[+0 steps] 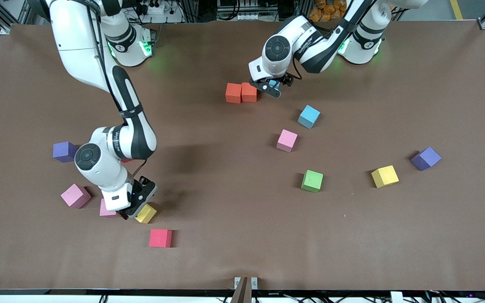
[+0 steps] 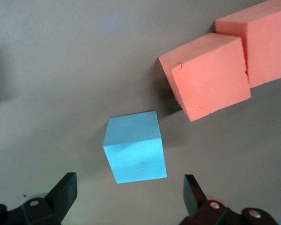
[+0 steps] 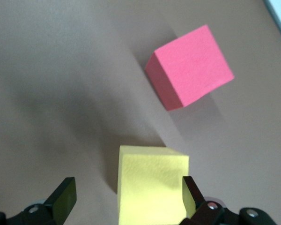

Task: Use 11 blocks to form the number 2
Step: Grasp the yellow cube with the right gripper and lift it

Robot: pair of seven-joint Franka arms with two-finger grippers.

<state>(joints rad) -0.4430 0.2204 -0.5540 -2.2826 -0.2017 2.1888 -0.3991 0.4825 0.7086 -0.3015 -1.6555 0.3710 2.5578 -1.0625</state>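
Two cubes (image 1: pixel 241 92) sit touching, toward the robots' bases. A lone cube (image 1: pixel 309 116) lies nearer the front camera; another (image 1: pixel 287 140) nearer still. On the table (image 1: pixel 225 189) the rest lie scattered, apart.

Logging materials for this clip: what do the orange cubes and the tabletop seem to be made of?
Orange cubes: probably foam, matte; no shine, small dents and soft edges in the left wrist view. Tabletop: likely brown paper or fabric sheet, matte; flat, glare-free, faintly creased. Neither is certain.

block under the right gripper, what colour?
Yellow: the block sits below the open right gripper's fingers. Shows best in the right wrist view.
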